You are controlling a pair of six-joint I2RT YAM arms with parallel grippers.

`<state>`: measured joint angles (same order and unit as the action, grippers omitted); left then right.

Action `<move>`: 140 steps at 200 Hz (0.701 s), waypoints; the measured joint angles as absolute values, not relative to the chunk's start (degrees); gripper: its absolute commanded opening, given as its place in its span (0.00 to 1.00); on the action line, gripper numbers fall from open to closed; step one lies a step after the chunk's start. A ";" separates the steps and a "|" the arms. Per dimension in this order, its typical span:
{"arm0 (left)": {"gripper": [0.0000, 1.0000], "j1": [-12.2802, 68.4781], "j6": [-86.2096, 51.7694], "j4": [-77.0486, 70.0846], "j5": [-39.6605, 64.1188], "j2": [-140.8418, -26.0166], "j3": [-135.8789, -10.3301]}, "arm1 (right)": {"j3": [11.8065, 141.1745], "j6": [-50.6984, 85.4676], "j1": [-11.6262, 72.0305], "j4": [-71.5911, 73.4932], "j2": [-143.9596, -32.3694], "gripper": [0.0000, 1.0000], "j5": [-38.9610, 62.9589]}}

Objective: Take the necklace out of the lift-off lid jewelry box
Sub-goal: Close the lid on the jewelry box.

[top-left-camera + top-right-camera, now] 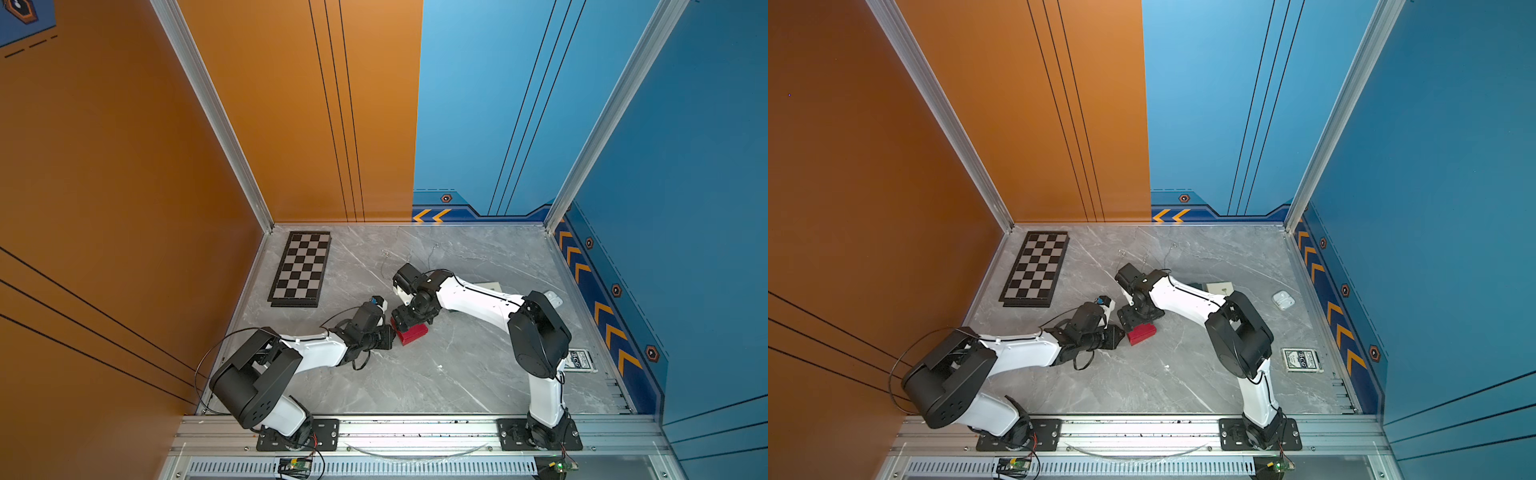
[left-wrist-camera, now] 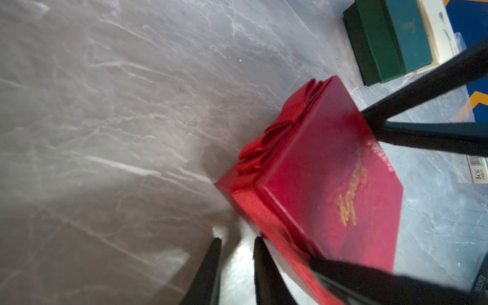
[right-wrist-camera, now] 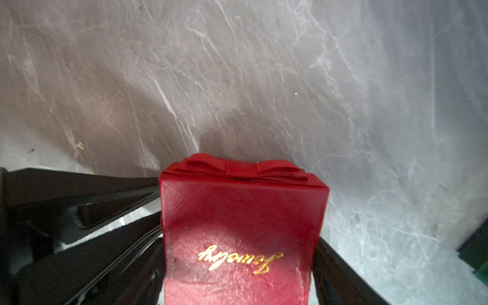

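The red jewelry box (image 1: pixel 413 333) (image 1: pixel 1142 333) lies mid-table with its lid on; the lid bears gold script and a bow (image 2: pixel 280 126) at one end. My right gripper (image 1: pixel 409 320) (image 3: pixel 240 264) comes down over the box and its fingers (image 2: pixel 396 105) press both long sides of the lid (image 3: pixel 243 224). Narrowly open with bare table in the gap, my left gripper (image 2: pixel 237 239) (image 1: pixel 392 332) sits low at the box's near corner. One fingertip touches the base (image 2: pixel 245 206). The necklace is hidden.
A folded chessboard (image 1: pixel 301 268) lies at the back left. A dark green box (image 2: pixel 383 39) on a cream card (image 1: pixel 1219 286) sits behind the right arm. A white earbud case (image 1: pixel 1283 300) and a card deck (image 1: pixel 1302 359) lie right. A thin silvery strand (image 1: pixel 386 253) rests further back.
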<state>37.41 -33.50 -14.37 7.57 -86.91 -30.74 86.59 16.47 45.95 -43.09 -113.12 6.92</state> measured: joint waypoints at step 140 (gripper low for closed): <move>0.25 37.78 -33.50 -16.93 7.55 -88.31 -30.98 | 86.50 16.73 44.58 -43.13 -113.03 0.82 8.93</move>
<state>37.78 -33.50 -16.93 7.55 -88.31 -30.98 86.50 16.73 44.58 -43.13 -113.03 8.93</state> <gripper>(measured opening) 0.251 0.829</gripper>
